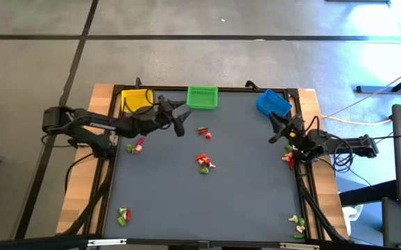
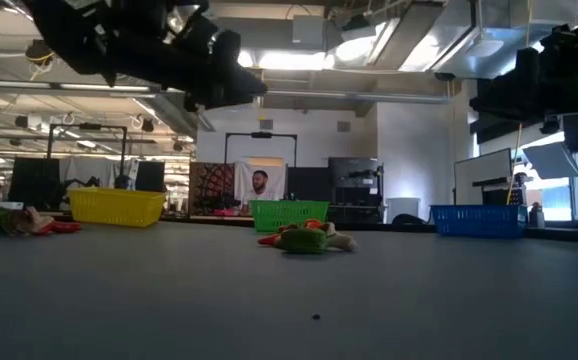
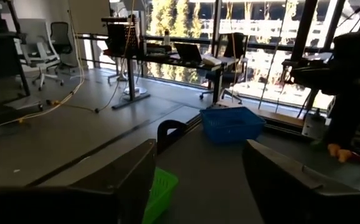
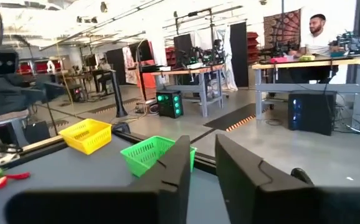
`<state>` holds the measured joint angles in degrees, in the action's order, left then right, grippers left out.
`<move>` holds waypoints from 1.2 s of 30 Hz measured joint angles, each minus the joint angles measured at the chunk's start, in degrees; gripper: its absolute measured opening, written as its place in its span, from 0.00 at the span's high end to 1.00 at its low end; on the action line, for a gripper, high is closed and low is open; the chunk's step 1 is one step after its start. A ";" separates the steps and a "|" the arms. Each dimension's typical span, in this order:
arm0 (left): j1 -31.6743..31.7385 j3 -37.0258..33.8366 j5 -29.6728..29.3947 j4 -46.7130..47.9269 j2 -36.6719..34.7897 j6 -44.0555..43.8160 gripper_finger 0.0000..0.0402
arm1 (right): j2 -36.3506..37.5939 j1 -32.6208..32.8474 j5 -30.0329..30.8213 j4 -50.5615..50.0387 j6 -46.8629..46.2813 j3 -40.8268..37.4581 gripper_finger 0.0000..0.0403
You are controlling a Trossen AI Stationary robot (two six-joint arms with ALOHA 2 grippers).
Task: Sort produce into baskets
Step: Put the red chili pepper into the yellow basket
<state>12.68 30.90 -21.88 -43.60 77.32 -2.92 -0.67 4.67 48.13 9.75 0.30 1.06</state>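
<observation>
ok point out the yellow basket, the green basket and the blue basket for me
yellow basket (image 1: 137, 101): high view, on its near rim, far left of the table
green basket (image 1: 202, 97): high view, middle of its mesh floor
blue basket (image 1: 273, 103): high view, on its tilted mesh side

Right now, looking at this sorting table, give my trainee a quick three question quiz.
1. Which coloured plastic mesh basket stands between the other two along the table's far edge?
2. True or false: the left hand holds a toy piece.
3. Which is tilted askew: A yellow plastic mesh basket, B blue plastic mesh basket?

Key: 1 the green plastic mesh basket. 2 false, its fingers stand apart, empty. 3 B.
</observation>
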 joint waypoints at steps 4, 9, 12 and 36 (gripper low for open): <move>0.08 1.62 -0.01 0.14 3.45 0.33 0.40 | 0.00 -1.12 -4.37 0.28 1.77 0.00 0.70; -0.28 3.30 0.10 -0.32 7.07 -1.15 0.41 | 0.02 -1.43 -5.25 0.42 3.35 0.02 0.67; -0.69 3.56 0.08 -0.26 8.83 -1.69 0.41 | 0.02 -1.43 -5.26 0.51 3.40 0.02 0.67; -5.71 9.21 0.39 17.91 14.62 -7.51 0.41 | 0.02 -1.32 -6.52 3.46 1.05 0.09 0.67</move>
<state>6.97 40.11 -21.50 -25.69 91.94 -10.42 -0.64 3.36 41.61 13.21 1.35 1.15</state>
